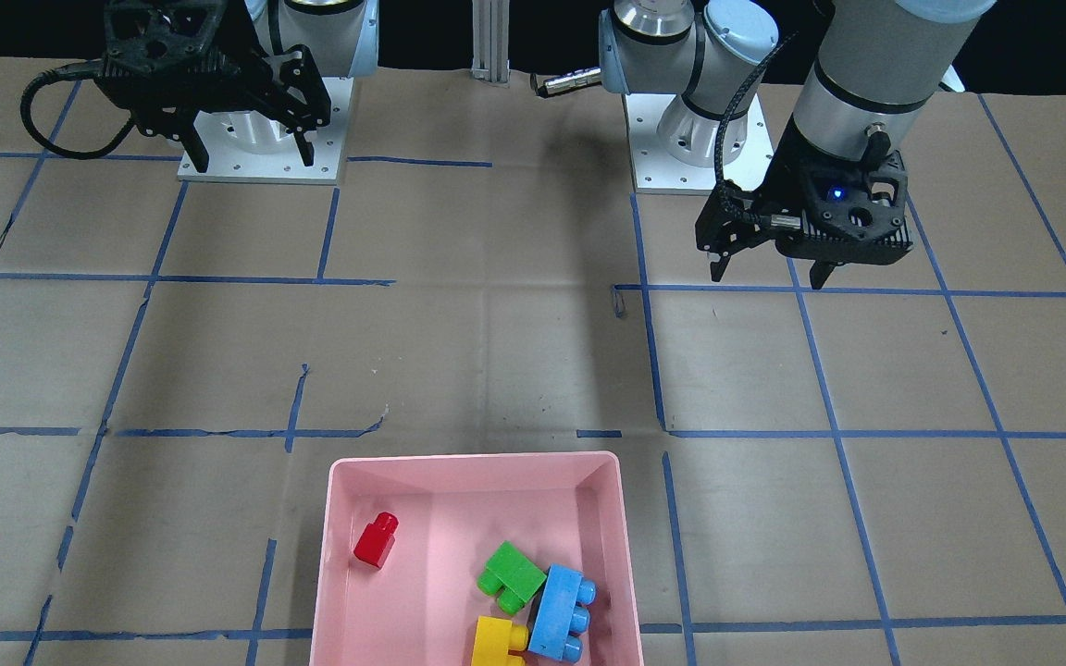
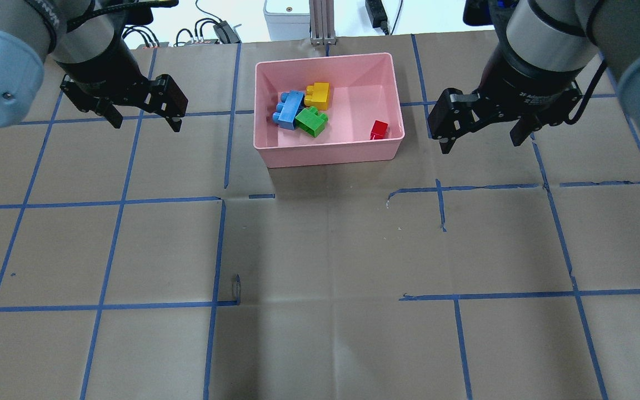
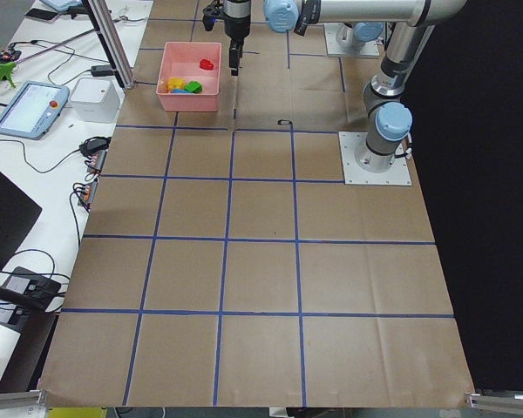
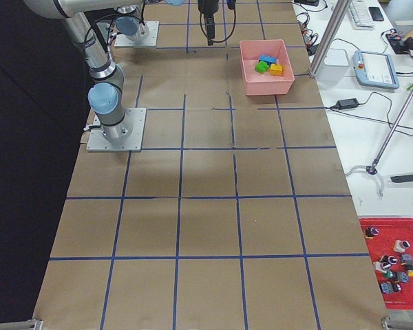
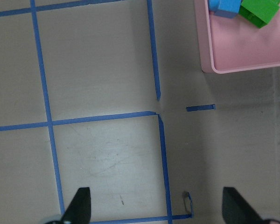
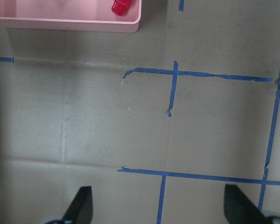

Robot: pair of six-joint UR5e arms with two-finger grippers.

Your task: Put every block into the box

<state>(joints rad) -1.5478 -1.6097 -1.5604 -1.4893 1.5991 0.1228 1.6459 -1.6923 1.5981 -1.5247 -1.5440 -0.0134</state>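
Note:
The pink box stands at the far middle of the table and holds all the blocks. The green block, the light-blue block and the yellow block lie together in its left part. The red block lies alone at its right. In the front-facing view they are the red, green, blue and yellow blocks in the box. My left gripper is open and empty, left of the box. My right gripper is open and empty, right of it.
Blue tape lines grid the brown paper table. An aluminium post stands just behind the box. The arm bases are bolted on the robot's side. The left wrist view shows the box corner, the right wrist view its wall.

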